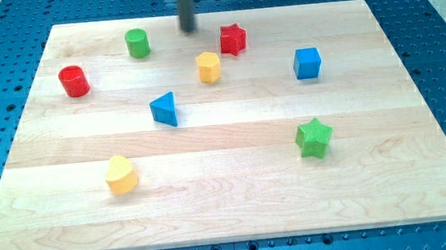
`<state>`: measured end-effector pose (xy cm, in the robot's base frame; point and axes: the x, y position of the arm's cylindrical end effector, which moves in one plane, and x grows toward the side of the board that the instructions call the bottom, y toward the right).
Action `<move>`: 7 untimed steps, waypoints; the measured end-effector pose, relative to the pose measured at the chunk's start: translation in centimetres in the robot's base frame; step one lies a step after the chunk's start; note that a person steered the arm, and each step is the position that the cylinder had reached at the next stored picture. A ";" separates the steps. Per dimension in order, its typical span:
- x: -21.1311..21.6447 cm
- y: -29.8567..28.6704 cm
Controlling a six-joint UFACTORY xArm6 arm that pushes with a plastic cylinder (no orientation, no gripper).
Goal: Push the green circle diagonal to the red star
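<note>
The green circle [137, 43] stands near the worktop's [238, 205] top edge, left of centre. The red star [232, 39] sits to its right at about the same depth, and my tip [189, 29] hangs between the two, a little nearer the top edge and touching neither. The tool is a bare rod with nothing to open or close, so it grasps nothing; it can only shove.

The circle looks like a small, rigid plastic cylinder, light and hard, standing upright on smooth wood. I judge it will slide easily and will not deform, but its round wall means an off-centre push could make it roll off the tip sideways. There is no taking hold of it; contact should be low on its side wall, square through its middle, opposite the intended direction of travel.

For now the circle lies level with the star, not diagonal to it. The yellow block [209, 66] sits just below and left of the star, so the lower-left diagonal spot is partly taken, which may complicate the route.

Elsewhere: a red cylinder [74, 80] at the left, a blue triangle [164, 109] near the centre, a blue cube [307, 62] at the right, a green star [314, 137] lower right, and a yellow heart [120, 175] lower left.
</note>
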<state>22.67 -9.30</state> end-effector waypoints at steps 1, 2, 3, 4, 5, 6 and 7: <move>1.0 -5.2; 4.0 -5.1; 10.3 -2.4; 6.9 1.1; -0.5 3.4; -0.6 11.8; 1.6 18.4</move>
<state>24.26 9.11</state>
